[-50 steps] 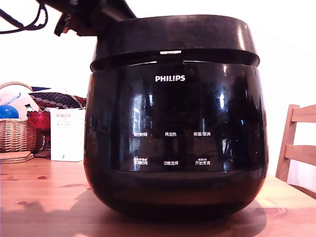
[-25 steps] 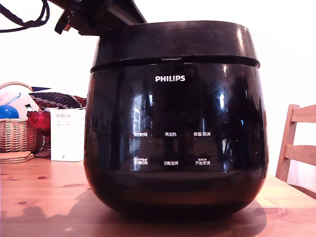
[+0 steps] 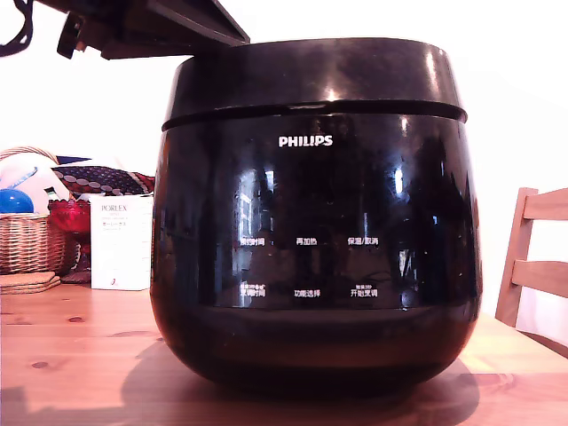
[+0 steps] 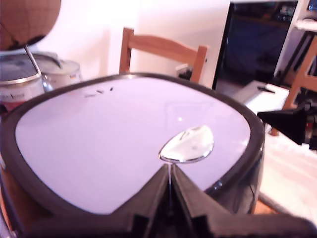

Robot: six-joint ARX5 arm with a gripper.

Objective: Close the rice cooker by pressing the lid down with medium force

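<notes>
Black lid [image 3: 311,75] down on rice cooker [image 3: 315,257] — gripper [image 4: 169,186] above

Glossy black rice cooker [image 3: 312,257] with white PHILIPS logo and white button labels, lid [image 4: 124,144] top pale lilac-white with dark rim and chrome oval, tan wicker basket [image 3: 27,240], orange-brown wood table [image 3: 71,355], white box [image 3: 122,241].

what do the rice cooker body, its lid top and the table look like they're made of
Large black rounded rice cooker: probably glossy plastic, mirroring the room around its white labels. Round black lid: smooth reflective top, glass or polished plastic, with a chrome-looking oval button. Table: wood, showing grain and knots.
</notes>
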